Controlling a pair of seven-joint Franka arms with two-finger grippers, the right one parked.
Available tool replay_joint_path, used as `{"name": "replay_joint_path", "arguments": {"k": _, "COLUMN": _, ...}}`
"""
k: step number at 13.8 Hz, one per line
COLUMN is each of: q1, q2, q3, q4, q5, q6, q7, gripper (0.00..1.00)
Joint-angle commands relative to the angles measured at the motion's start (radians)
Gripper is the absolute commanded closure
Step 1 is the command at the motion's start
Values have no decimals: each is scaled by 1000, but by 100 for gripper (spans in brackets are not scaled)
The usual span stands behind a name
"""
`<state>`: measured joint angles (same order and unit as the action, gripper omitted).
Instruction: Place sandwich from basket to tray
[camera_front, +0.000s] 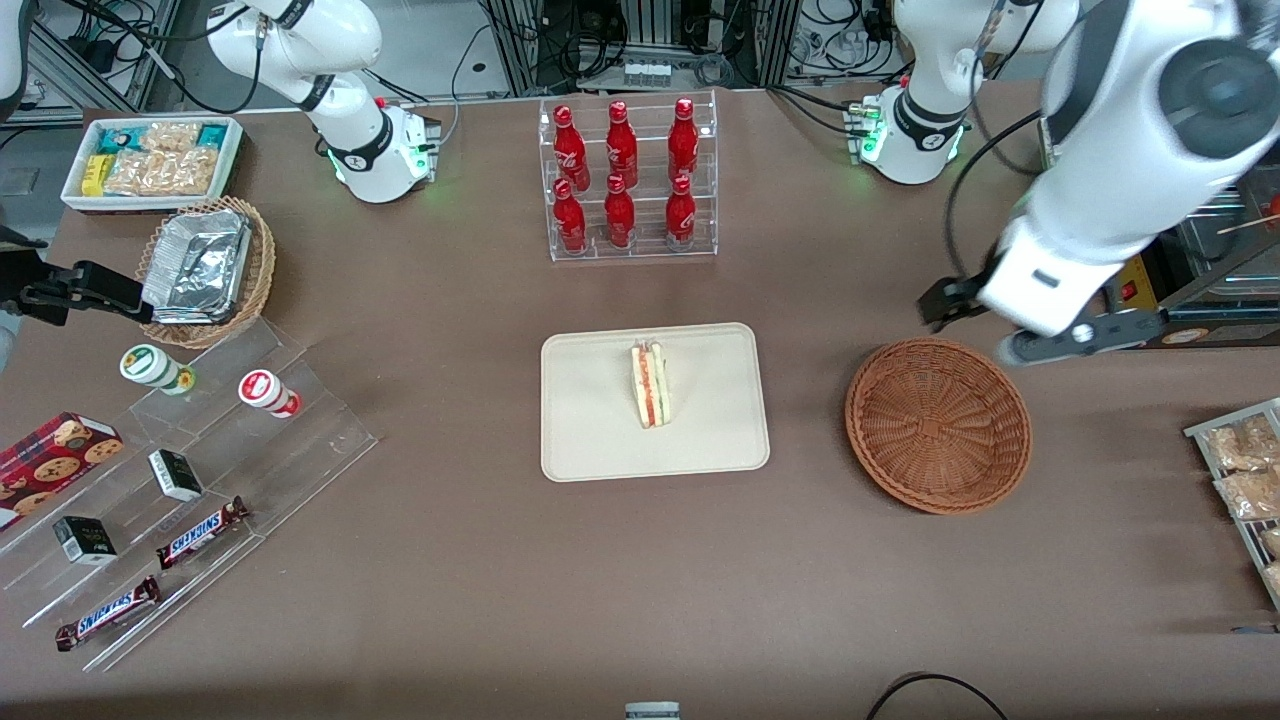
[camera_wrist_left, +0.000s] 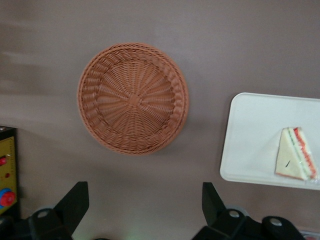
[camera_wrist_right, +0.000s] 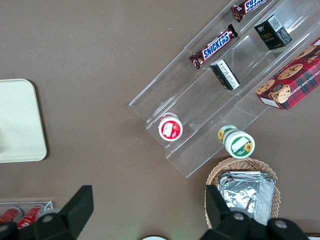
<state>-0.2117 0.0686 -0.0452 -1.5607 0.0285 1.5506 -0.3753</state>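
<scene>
A: Where is the sandwich?

B: Lying on the tray, about mid-tray, near the middle of the tabletop.

A: The basket?

B: Holding nothing, beside the tray toward the working arm's end.

A: And the pincer?

B: Up above the tabletop by the basket's rim, fingers spread wide, gripping nothing.

Brown table, cabled metal racks above.

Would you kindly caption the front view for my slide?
Sandwich rests on the tray; basket sits empty; open hand hovers above the table.
</scene>
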Motion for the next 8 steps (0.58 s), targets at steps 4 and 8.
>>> {"name": "replay_joint_path", "arguments": {"k": 4, "q1": 115, "q2": -121, "q3": -5, "q4": -78, "q5": -15, "q6": -84, "q7": 333, "gripper": 0}}
{"name": "replay_joint_path", "arguments": {"k": 8, "q1": 112, "q2": -116, "q3": 24, "q4": -36, "q5": -15, "q6": -80, "q7": 380, "gripper": 0}}
